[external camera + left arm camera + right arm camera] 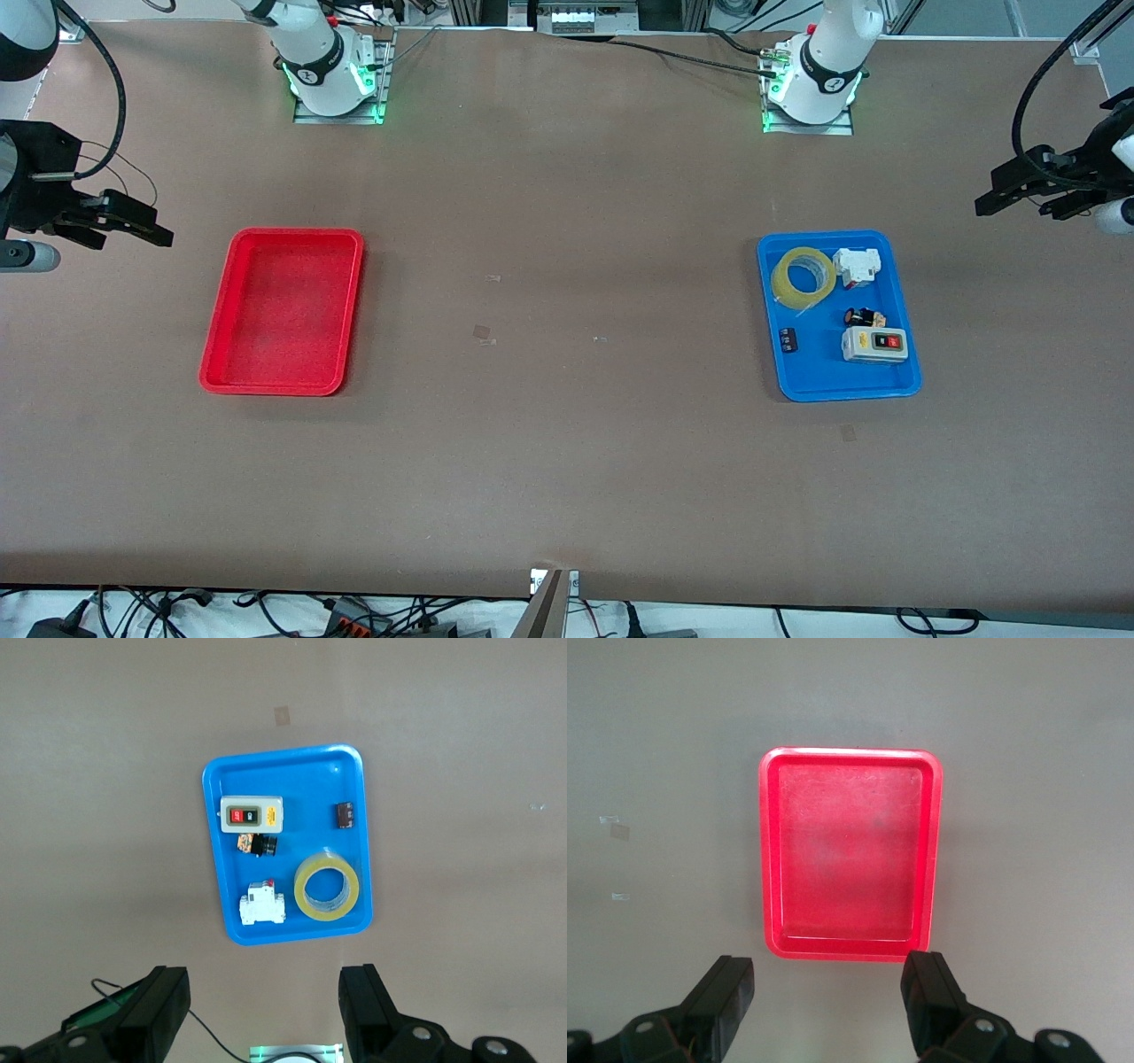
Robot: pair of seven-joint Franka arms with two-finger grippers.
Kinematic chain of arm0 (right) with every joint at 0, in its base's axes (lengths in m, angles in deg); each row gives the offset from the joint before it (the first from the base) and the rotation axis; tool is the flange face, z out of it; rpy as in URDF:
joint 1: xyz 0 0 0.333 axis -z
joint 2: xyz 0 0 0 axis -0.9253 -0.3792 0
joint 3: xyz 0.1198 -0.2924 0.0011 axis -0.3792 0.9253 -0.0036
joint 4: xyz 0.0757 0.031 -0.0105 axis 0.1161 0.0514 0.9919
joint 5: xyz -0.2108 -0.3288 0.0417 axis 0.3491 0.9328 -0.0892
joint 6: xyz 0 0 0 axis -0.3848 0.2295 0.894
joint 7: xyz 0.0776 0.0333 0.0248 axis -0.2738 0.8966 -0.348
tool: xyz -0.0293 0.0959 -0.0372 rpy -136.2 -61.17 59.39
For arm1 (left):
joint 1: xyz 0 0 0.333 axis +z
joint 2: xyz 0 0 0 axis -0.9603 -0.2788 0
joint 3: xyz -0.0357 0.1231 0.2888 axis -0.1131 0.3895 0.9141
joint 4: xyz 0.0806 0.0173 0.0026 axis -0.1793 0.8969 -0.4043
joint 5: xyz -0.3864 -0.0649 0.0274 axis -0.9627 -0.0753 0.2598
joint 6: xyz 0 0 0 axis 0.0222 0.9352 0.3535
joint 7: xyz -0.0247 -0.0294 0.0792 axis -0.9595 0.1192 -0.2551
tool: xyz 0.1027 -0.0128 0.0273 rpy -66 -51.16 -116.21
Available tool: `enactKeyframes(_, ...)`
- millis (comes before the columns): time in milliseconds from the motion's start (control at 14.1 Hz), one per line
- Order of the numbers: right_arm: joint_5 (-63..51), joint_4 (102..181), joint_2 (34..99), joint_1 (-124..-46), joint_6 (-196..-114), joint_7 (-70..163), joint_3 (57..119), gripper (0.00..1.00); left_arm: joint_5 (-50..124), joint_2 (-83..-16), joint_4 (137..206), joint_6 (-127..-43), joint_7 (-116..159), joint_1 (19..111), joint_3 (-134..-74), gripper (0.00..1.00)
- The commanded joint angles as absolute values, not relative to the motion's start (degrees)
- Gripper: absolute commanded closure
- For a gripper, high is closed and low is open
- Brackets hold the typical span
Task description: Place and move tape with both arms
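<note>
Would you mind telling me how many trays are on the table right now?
2. The red tray lies toward the right arm's end of the table. The blue tray lies toward the left arm's end, holding the tape and small electrical parts. None looks hidden.

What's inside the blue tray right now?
The blue tray holds the tape, a white breaker, a switch box, a small black-and-yellow part and a small dark part. Nothing covers them; the tape's hollow shows bare tray.
</note>
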State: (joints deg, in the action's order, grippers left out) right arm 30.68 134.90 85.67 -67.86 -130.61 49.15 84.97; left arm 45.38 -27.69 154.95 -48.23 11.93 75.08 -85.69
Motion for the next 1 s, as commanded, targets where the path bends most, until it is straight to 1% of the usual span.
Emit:
enactKeyframes(0,31.1,135.0,86.5,-67.8,-130.6,49.1,84.6,0.00,45.3,-27.5,159.0,-49.0,10.1,75.7,-86.1,0.00)
enactKeyframes(213,31.0,134.9,86.3,-67.8,-130.6,49.2,84.6,0.00,45.3,-27.0,164.8,-53.9,10.1,75.7,-86.5,0.00)
enactKeyframes(355,31.0,134.9,86.2,-67.8,-130.6,49.1,84.6,0.00,45.3,-26.1,170.6,-59.4,10.1,75.6,-86.8,0.00)
enactKeyframes(711,30.9,134.9,85.8,-68.2,-130.6,49.1,84.6,0.00,45.1,-22.4,189.0,-75.4,10.1,75.0,-86.9,0.00)
enactKeyframes(924,30.9,134.9,85.8,-68.2,-130.6,49.1,84.6,0.00,45.1,-21.7,198.3,-84.7,10.3,75.1,-88.6,0.00)
